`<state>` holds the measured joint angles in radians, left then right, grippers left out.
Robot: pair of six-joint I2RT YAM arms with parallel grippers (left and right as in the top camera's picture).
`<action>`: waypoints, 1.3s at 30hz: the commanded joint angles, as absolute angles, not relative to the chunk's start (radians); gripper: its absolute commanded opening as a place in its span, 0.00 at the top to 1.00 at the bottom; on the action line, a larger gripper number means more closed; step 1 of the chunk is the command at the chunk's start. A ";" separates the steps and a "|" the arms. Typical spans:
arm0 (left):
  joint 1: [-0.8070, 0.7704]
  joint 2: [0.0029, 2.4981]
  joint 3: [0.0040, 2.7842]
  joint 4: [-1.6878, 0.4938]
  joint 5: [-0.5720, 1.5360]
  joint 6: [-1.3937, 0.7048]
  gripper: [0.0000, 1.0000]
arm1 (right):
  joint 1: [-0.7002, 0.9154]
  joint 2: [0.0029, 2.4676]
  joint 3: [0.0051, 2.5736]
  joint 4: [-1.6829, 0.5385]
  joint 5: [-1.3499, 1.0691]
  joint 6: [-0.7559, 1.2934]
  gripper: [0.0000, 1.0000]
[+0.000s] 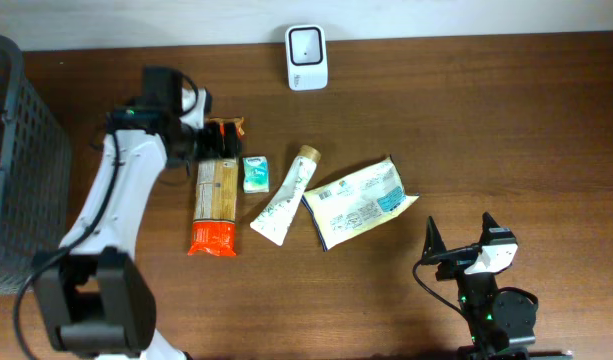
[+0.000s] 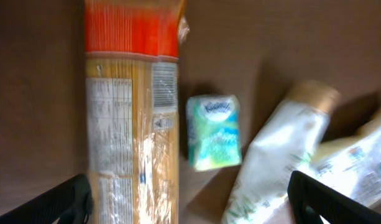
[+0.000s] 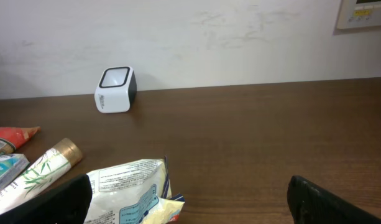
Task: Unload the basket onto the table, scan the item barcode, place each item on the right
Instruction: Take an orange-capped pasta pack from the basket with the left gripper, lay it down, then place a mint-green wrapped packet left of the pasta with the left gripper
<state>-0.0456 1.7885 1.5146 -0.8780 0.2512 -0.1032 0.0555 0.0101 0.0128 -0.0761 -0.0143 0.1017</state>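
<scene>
Overhead, on the bench (image 1: 466, 120), the spaghetti packet (image 1: 215, 205) lies flat left of centre. Its far end sits under the left pincer (image 1: 218, 148), whose jaws gape wide and grip nothing. The left arm is moving quickly above the packet, its jaws opening.

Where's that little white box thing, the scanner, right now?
In the overhead view the white scanner stands alone at the far edge of the table, near the middle; the cream tube lies in front of it, toward the robot.
</scene>
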 commanded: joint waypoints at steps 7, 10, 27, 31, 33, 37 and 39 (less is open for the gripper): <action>0.177 1.642 2.030 -0.862 -0.191 0.176 0.01 | 0.053 0.004 0.006 -0.080 -0.003 0.105 0.01; 0.408 1.645 2.036 -0.887 -0.207 0.092 0.03 | 0.053 0.004 0.006 -0.080 -0.003 0.105 0.01; 0.716 2.309 2.030 -0.774 -0.251 0.242 0.18 | 0.053 0.004 0.006 -0.080 -0.003 0.105 0.01; 0.731 2.384 2.030 -0.739 -0.252 0.321 0.21 | 0.053 0.004 0.006 -0.080 -0.003 0.105 0.01; 0.742 2.415 2.030 -0.734 -0.252 0.320 0.24 | 0.053 0.004 0.006 -0.080 -0.003 0.105 0.01; 0.756 2.446 2.030 -0.748 -0.248 0.319 0.57 | 0.053 0.004 0.006 -0.080 -0.003 0.105 0.01; 0.756 2.446 2.030 -0.749 -0.247 0.297 1.00 | 0.053 0.004 0.006 -0.080 -0.003 0.105 0.01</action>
<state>0.7525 2.3978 2.0365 -0.7326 -0.2745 0.3202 0.0555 0.0101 0.0128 -0.0761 -0.0147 0.1020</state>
